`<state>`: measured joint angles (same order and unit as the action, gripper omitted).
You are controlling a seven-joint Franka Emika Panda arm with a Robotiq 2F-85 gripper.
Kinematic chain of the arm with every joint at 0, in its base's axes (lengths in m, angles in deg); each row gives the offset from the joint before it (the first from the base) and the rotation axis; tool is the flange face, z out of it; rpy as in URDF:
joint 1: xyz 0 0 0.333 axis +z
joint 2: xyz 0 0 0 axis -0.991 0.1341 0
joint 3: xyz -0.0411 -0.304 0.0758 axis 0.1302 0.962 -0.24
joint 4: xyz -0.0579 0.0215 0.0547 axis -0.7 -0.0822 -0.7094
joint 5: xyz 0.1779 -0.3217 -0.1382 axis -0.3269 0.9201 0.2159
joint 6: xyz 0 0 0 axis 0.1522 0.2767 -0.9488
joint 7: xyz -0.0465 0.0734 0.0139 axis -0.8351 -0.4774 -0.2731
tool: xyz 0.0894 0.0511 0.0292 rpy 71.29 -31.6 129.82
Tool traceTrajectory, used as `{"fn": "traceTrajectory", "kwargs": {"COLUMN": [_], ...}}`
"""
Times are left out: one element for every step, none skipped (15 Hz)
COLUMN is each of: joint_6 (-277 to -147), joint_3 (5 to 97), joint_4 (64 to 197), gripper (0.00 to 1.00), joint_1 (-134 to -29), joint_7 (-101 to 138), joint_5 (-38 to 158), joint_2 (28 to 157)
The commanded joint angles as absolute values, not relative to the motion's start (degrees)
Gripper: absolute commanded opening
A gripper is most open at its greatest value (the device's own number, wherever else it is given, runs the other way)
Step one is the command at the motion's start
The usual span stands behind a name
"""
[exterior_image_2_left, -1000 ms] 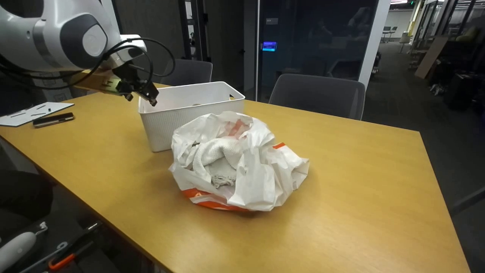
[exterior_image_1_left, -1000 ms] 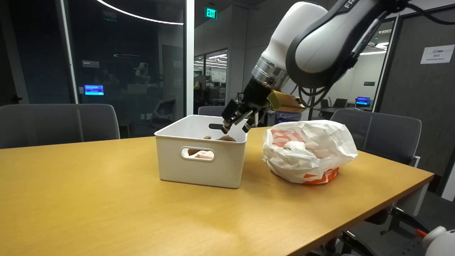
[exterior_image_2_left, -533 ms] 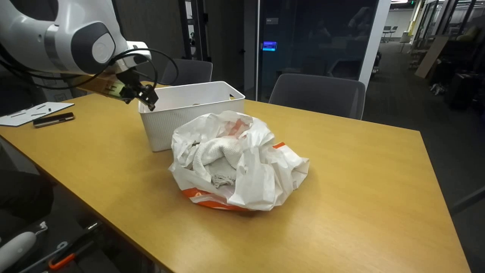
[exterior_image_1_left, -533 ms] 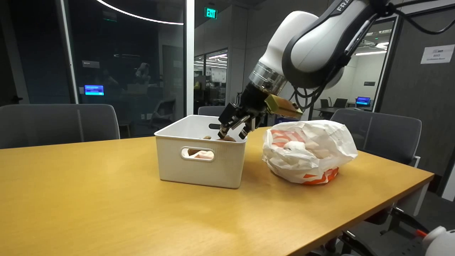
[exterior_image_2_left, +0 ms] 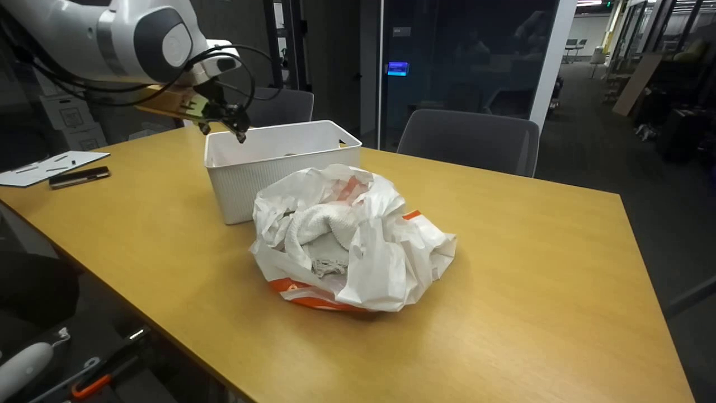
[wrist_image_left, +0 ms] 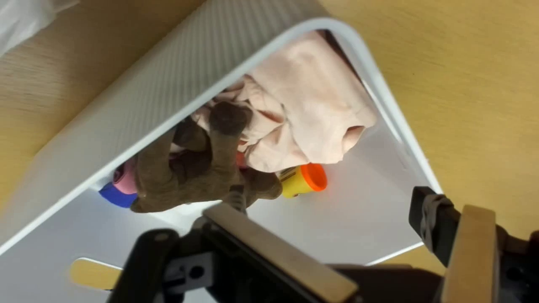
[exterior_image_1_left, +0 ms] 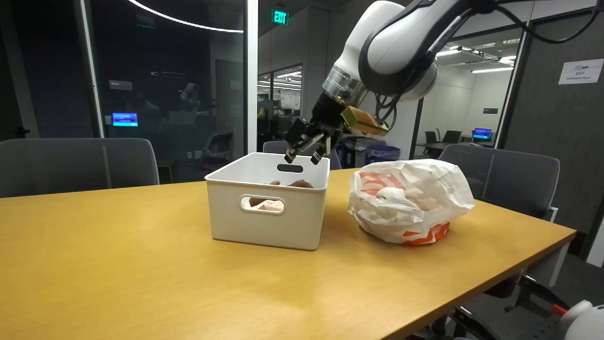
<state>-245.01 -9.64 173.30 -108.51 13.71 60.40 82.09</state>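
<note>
While the jaws stood wide apart with nothing between them, they hung at the mouth of the bin [exterior_image_1_left: 269, 229], seemingly apart from what lay inside. The bin sat on the bench [exterior_image_1_left: 141, 274], and the bag [exterior_image_2_left: 380, 263] stood just beside it in both exterior views; in an exterior view it came between the bin and a corner [exterior_image_1_left: 564, 231] of the bench. Inside, on the bag's side of the bin, lay a brown plush [wrist_image_left: 191, 185], with a pale pink cloth [wrist_image_left: 320, 101] bunched beside it and a yellow tub [wrist_image_left: 297, 182] on its side where they met. The plush looked soft and light, likely to squash and not slip, so the thick of its body seemed the best hold. The cloth was probably limp, calling for a pinch on a raised fold. The tub looked stiff and rather slick, its round side a surer hold than the orange lid [wrist_image_left: 313, 176]. The bin itself seemed light and firm, best pinched on one thin side.
</note>
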Motion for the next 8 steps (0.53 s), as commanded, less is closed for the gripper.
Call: {"fn": "traceTrajectory", "kwargs": {"joint_6": [-236.1, -233.9, -232.4, -231.4, -231.1, -231.0, -231.0, -230.5], "joint_3": [-3.1, -1.4, 0.3, 1.9, 3.6, 5.4, 7.5, 9.3], "joint_4": [164.7, 162.4, 160.1, 157.6, 155.1, 152.7, 150.1, 147.3], "gripper": [1.0, 1.0, 1.0, 1.0, 1.0, 1.0, 1.0, 1.0], "joint_1": [-104.3, -102.9, -101.3, -99.4, -97.4, -95.3, -92.8, -90.7], "joint_7": [11.9, 11.2, 10.4, 9.9, 9.6, 9.8, 9.5, 10.0], "joint_5": [68.8, 72.4, 75.4, 77.7, 80.0, 82.3, 84.8, 86.7], "joint_2": [89.9, 92.4, 94.8, 98.0, 100.8, 103.6, 105.9, 108.4]}}
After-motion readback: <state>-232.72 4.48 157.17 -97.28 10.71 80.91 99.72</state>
